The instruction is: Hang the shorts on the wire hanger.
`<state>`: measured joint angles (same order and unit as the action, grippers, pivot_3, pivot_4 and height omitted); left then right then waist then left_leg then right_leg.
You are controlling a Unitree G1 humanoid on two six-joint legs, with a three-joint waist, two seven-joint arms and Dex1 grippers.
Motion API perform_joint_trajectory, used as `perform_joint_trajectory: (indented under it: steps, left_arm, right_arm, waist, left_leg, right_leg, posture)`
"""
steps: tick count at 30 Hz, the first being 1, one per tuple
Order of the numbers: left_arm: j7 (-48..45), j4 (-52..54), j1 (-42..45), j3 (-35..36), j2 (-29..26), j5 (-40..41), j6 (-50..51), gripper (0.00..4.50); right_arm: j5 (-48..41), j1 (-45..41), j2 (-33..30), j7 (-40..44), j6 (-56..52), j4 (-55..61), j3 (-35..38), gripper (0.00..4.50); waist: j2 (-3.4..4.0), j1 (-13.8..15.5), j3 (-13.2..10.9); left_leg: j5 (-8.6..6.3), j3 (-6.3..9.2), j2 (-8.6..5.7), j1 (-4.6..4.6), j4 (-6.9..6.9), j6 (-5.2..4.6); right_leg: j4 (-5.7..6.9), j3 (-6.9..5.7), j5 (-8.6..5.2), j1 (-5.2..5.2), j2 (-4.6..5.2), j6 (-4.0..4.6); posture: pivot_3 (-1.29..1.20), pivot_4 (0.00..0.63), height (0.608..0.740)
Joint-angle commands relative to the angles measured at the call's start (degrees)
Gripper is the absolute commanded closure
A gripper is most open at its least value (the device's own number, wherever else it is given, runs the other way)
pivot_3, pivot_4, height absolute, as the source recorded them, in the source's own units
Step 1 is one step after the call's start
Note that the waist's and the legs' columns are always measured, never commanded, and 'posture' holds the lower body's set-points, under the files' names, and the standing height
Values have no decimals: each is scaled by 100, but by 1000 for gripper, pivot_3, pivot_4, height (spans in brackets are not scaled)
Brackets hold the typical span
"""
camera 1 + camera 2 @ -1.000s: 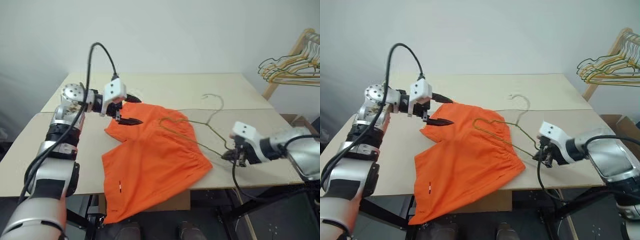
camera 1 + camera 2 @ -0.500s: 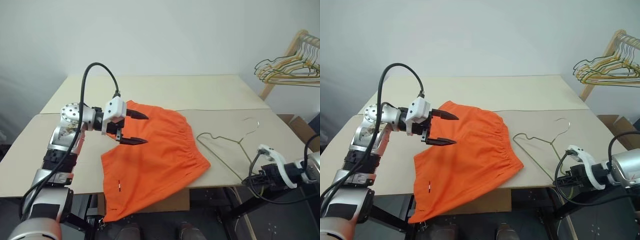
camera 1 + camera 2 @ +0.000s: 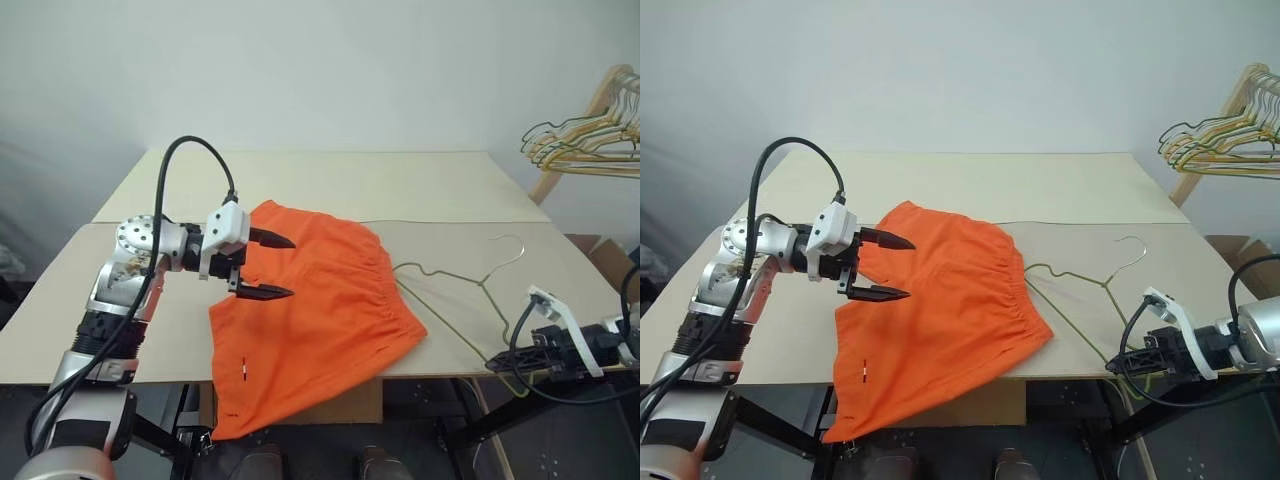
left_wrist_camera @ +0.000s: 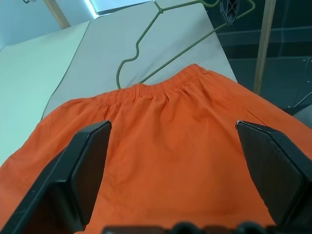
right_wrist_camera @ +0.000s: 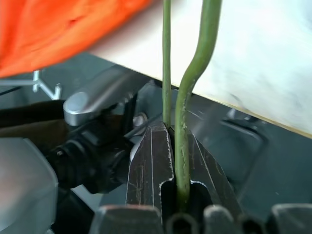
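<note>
I have the left end effector hovering well above the shorts, its two black fingers spread wide apart with nothing between them. Through its wrist camera the orange fabric lies directly under and ahead of the fingers, the gathered waistband farther out. The shorts lie flat on the surface, one leg hanging over the near edge. My right end effector sits off the near right edge of the surface, clamped tight on a corner of the wire hanger; I see the olive wire running straight out from between its closed fingers. The rest of the hanger lies on the surface beyond it, beside the waistband, apparently not overlapping the fabric.
</note>
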<state>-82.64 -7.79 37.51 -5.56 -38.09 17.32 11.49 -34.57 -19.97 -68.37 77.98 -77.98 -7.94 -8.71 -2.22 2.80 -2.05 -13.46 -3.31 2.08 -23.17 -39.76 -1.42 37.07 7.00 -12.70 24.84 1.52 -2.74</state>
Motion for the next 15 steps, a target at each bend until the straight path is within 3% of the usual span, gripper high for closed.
perform_joint_trajectory:
  steps: [1,8,15]
  left_arm:
    - [33,172,56,77,-91,103,29,63]
    - [16,235,-33,60,-163,147,23,63]
    - [-4,137,27,10,-165,107,-49,63]
  right_arm:
    - [-281,66,-342,445,122,354,20,4500]
    - [-468,571,-706,750,233,886,-131,4500]
    - [5,-342,156,-30,167,-21,-364,4500]
  waist:
    - [0,18,0]
    - [0,62,0]
    - [-2,61,2]
  left_leg:
    - [0,0,0,0,0,0]
    - [0,-1,2,-2,0,1]
    - [0,-6,5,2,-4,1]
  right_leg:
    - [0,0,0,0,0,0]
    - [-1,-1,-3,5,1,4]
    - [0,1,2,6,-3,6]
  posture:
    - [165,0,740]
    - [171,0,740]
    - [173,0,740]
